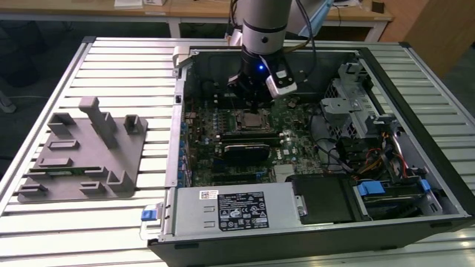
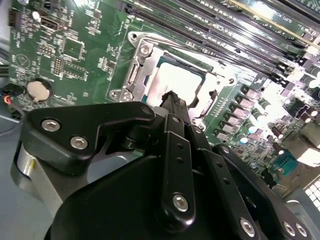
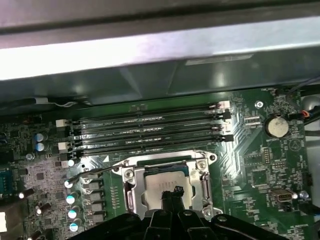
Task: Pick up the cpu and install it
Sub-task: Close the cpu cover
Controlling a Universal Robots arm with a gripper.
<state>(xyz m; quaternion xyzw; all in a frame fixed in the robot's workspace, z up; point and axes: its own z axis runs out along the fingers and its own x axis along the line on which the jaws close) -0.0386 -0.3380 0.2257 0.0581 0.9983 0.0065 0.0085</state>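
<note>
In the exterior view, a computer case point(image 1: 178, 111) with its side panel off lies on a slatted metal table point(image 1: 111, 67), and the arm comes down from twelve o'clock into its middle. The gripper point(image 1: 256, 107) hangs right over the socket on the green motherboard point(image 1: 301, 146). The cpu point(image 1: 254, 119) shows as a small pale square directly below the gripper's tip, near the board's centre. At nine o'clock from the case, on the exterior view's left, a grey plastic fixture block point(image 1: 82, 158) rests on the table, well apart from the arm. At six o'clock a silver power supply point(image 1: 226, 208) takes up the near end of the case, and a black rectangular block point(image 1: 245, 151) sits between it and the socket. In the second wrist view, the gripper point(image 2: 172, 97) has its two fingers drawn together into one narrow tip, with nothing seen clamped between them. That tip stands over the shiny top of the cpu point(image 2: 175, 77), which lies flat inside the metal socket frame point(image 2: 134, 70); whether tip and chip touch I cannot tell. A round coin battery point(image 2: 37, 90) sits on the board, well apart from the socket. In the first wrist view, the pinched-together gripper point(image 3: 172, 194) pokes over the cpu point(image 3: 157, 182), which is seated in its frame point(image 3: 131, 192). Four memory slots point(image 3: 150, 132) lie just beyond the socket, and a row of capacitors point(image 3: 72, 200) stands beside it.
</note>
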